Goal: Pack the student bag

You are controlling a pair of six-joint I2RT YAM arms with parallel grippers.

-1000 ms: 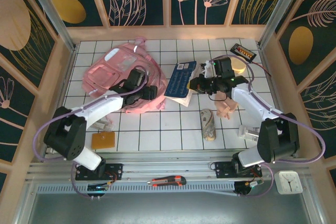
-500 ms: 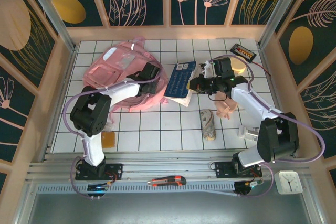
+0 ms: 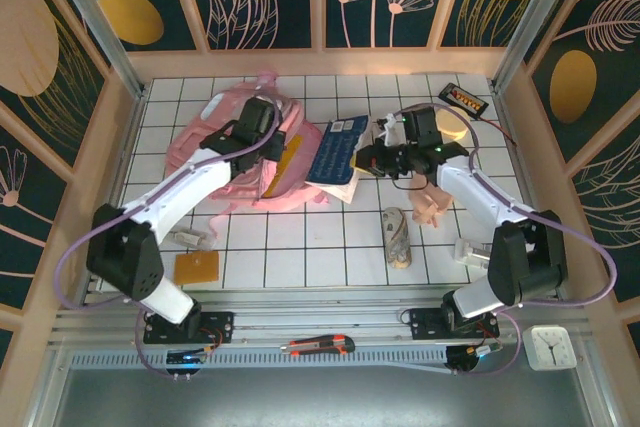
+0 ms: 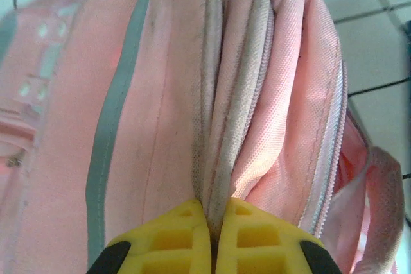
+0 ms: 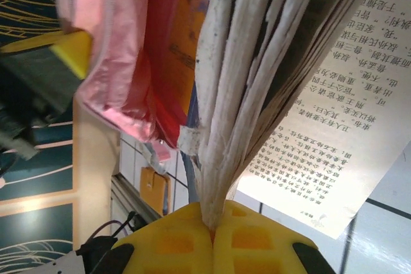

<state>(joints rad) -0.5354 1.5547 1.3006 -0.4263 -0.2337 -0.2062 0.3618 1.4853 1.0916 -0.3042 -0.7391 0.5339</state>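
Note:
The student bag (image 3: 225, 137) is a big pink backpack lying at the back left of the tiled table. My left gripper (image 3: 264, 135) is shut on a fold of its opening rim and holds it up, so an orange printed item inside shows. In the left wrist view the yellow fingertips (image 4: 186, 235) pinch the grey-edged pink fabric (image 4: 212, 126). My right gripper (image 3: 384, 158) is shut on a blue-covered book (image 3: 336, 150), held just right of the bag's mouth. In the right wrist view its pages (image 5: 257, 62) fan out beside the pink bag (image 5: 122, 49).
A rolled patterned item (image 3: 398, 237) and a peach-pink cloth piece (image 3: 432, 202) lie right of centre. An orange card (image 3: 197, 267) sits front left. A black device (image 3: 465, 97) is at the back right. A utility knife (image 3: 320, 347) and a clock (image 3: 548, 347) rest near the arm bases.
My left gripper went from open over the bag to shut on its rim and raised it, opening the mouth. The right gripper shifted the book slightly left.

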